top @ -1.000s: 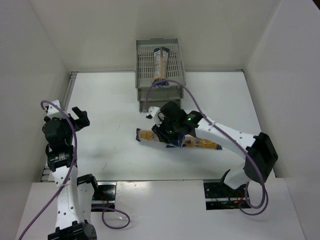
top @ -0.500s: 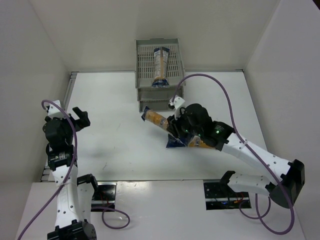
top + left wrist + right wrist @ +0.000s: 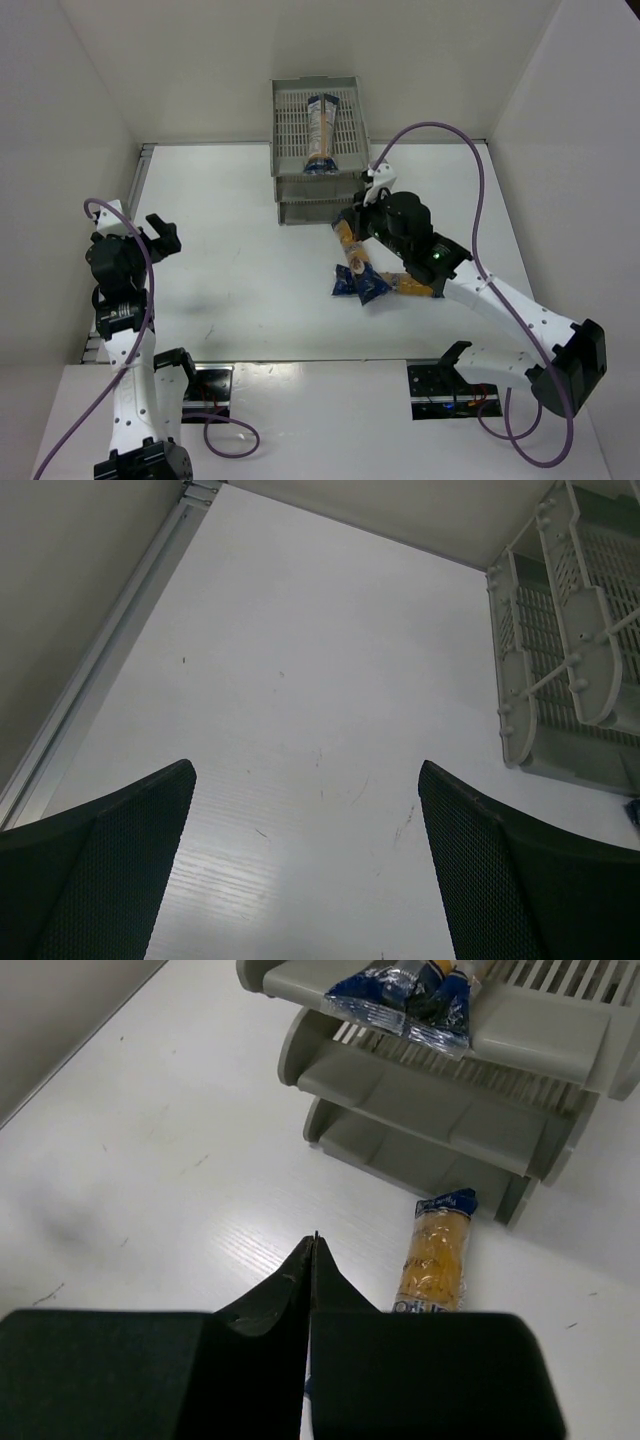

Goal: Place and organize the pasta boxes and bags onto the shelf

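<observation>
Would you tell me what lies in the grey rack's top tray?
One pasta pack lies in the top tray of the rack. That tray covers the lower ones; their insides are hidden.

Bright, diffuse light leaves only faint, soft shadows on the glossy white table (image 3: 230, 200).

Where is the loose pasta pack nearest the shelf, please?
The pack lies on the table, right of centre in the right wrist view, by the shelf's base.

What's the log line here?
left gripper open, empty | right gripper shut, empty | top pack on rack | pack by rack and outer pack on table
</observation>
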You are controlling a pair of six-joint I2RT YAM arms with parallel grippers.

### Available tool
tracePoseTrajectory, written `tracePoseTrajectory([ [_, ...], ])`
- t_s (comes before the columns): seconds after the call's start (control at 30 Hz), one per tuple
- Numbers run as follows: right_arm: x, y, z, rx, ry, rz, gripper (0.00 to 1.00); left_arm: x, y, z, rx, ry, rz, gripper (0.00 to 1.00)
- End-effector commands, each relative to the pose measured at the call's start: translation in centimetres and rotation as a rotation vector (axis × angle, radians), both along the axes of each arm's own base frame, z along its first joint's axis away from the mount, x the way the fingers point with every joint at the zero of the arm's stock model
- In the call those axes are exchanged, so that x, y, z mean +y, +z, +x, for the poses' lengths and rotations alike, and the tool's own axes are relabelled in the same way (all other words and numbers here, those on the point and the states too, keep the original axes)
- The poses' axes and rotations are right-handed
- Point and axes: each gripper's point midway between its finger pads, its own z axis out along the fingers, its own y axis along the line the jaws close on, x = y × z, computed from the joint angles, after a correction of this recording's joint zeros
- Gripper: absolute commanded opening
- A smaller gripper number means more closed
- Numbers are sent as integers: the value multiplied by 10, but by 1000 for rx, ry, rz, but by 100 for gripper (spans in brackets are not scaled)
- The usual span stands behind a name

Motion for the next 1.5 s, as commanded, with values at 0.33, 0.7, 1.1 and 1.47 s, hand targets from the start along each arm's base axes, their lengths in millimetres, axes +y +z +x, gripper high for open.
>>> tracePoseTrajectory([
  [0.33,-43,-158,-11,323,-42,-433,94,-9,6,4,-44,-48,-12,99],
  [0.7,-54,-205,12,421,-105,-487,95,-10,0,5,-27,-58,-21,99],
  [1.1,-39,-232,27,518,-74,-436,21,-7,-5,6,-19,-49,-25,99],
  [1.47,14,-150,14,435,173,-186,0,-8,2,5,-44,-50,-14,99],
])
